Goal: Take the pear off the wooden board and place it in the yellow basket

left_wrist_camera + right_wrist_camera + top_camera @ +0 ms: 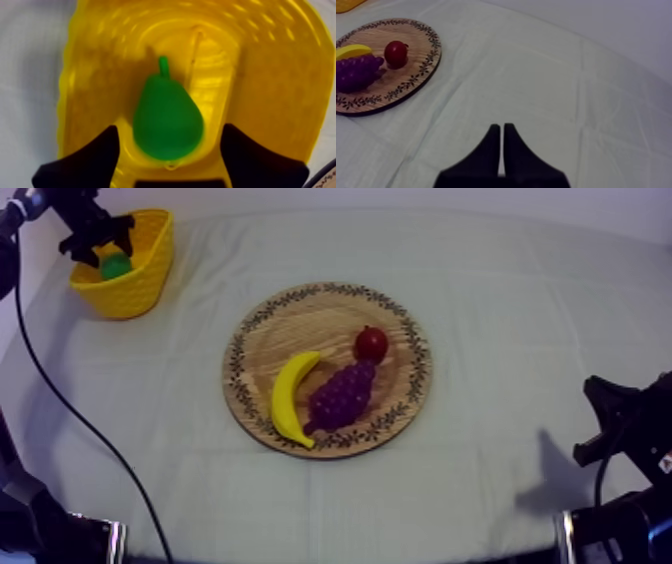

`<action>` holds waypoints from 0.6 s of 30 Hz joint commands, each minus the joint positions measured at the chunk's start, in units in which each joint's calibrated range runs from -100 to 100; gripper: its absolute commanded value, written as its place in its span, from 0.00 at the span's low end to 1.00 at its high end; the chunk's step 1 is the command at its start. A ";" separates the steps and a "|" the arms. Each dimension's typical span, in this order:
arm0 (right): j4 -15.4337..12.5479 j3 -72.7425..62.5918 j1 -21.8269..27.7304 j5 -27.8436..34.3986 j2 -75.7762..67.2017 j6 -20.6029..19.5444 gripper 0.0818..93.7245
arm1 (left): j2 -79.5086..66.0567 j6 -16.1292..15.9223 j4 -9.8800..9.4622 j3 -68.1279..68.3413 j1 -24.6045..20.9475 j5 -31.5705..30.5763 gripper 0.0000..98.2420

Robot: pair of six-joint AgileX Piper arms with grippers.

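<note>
Resting in ribbed yellow basket (280, 75): green toy pear (167, 117), seemingly light, hard, slick; grasp across belly. Left pincer (170, 129) spread wide above.

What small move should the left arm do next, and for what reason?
Probably raise the left gripper straight up, away from the yellow basket. The pear seems to lie inside the basket, and the fingers stand apart from it, so it looks released.
</note>
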 commanded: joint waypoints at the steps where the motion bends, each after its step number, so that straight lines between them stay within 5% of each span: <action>1: -0.01 -0.05 -0.02 0.02 -0.04 0.00 0.00 | -0.49 0.10 -0.06 0.78 0.07 -0.53 0.88; 9: -0.01 -0.05 -0.02 0.02 -0.04 0.00 0.00 | -4.56 0.28 -0.07 6.03 0.21 -2.87 0.95; 18: -0.01 -0.05 -0.02 0.02 -0.04 0.00 0.00 | -14.63 -0.37 0.38 15.97 0.07 -5.39 0.73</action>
